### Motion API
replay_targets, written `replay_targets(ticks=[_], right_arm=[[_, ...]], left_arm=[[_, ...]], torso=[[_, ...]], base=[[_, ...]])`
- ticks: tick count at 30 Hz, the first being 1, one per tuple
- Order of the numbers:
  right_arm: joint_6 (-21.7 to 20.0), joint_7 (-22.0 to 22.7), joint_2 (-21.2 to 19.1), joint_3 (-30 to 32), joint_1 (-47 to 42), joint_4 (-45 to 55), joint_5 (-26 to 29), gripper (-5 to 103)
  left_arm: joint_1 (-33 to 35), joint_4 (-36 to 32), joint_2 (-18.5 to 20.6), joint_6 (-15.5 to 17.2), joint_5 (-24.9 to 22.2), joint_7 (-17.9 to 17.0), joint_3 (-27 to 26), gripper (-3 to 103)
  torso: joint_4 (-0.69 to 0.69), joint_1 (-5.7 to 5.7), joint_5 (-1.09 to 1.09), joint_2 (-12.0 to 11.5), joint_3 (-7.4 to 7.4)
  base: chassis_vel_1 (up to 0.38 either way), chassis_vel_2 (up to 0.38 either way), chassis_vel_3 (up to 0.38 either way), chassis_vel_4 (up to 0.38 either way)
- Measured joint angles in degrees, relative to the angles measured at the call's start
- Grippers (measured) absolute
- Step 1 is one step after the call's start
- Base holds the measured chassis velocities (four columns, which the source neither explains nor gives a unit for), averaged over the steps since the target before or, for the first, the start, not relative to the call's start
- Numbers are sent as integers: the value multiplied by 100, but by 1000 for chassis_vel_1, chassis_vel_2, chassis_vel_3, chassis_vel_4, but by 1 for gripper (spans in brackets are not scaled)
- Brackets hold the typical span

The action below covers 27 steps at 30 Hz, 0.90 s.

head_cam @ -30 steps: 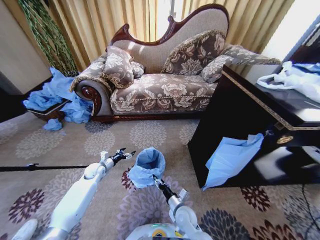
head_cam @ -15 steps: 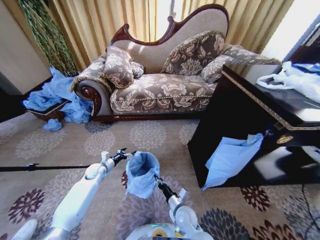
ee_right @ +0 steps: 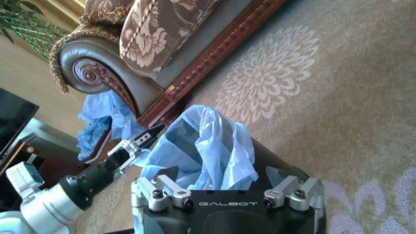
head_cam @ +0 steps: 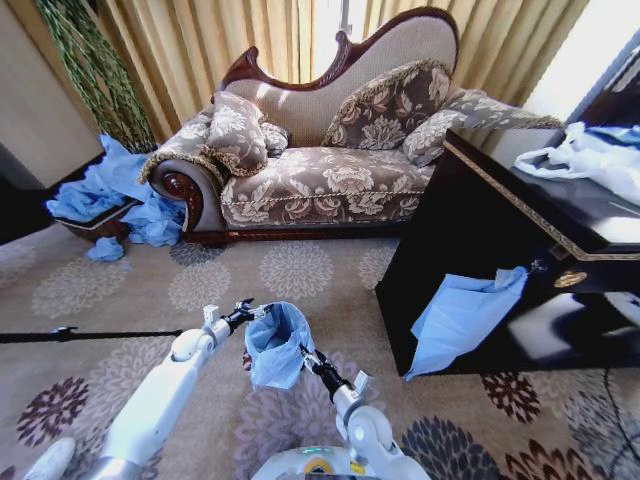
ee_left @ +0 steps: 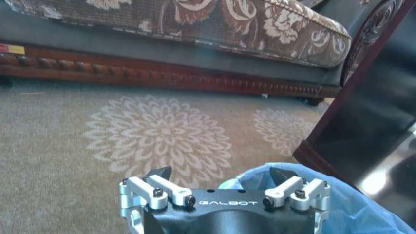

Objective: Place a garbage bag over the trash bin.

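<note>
The garbage bag (head_cam: 277, 343) is draped over the trash bin (ee_right: 276, 168) on the carpet (head_cam: 150, 290), mouth upward. The left gripper (head_cam: 246, 312), jaws spread, is at the left rim. The right gripper (head_cam: 310, 360), jaws spread around the near-right rim, is closer.

Light: bright daylight through the far curtains (head_cam: 200, 40)
Glare: sheen on the black cabinet (head_cam: 560, 330)
Edges: wide-angle bending

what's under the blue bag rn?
The black trash bin; the garbage bag drapes over it. Bin side shows in the right wrist view; its inside and base are hidden.
</note>
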Motion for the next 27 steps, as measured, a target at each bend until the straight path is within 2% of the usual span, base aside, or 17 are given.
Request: replay_targets(ticks=[3,16,17,19,21,23,24,27], right_arm=[[-55,-54,-62,20,-149,97,99,99],[-92,-255,92,-50,-251,-101,95,100],[-89,-267,110,-61,-239,-128,83,103],[-72,-316,148,-77,-225,-200,39,96],[-68,-336,152,-79,-224,-215,31,96],[-61,-385,155,-80,-222,-250,17,86],[-61,-385,155,-80,-222,-250,17,86],[-47,-429,168,-76,-219,-307,-1,70]], left_arm=[[-23,12,10,-2,-4,1,8,100],[-37,59,14,-18,-6,6,26,100],[-37,59,15,-20,-7,6,26,100],[-38,59,18,-23,-11,6,25,100],[-38,58,21,-24,-12,6,26,100],[-38,55,27,-28,-16,6,25,100],[-38,55,27,-28,-16,6,25,100],[-39,58,32,-40,-17,6,22,100]], torso=[[0,0,0,0,0],[0,0,0,0,0],[0,0,0,0,0],[0,0,0,0,0],[-1,0,0,0,0],[0,0,-3,0,0],[0,0,-3,0,0],[1,0,-6,0,0]], base=[[0,0,0,0],[0,0,0,0],[0,0,0,0],[0,0,0,0],[0,0,0,0],[0,0,0,0],[0,0,0,0],[0,0,0,0]])
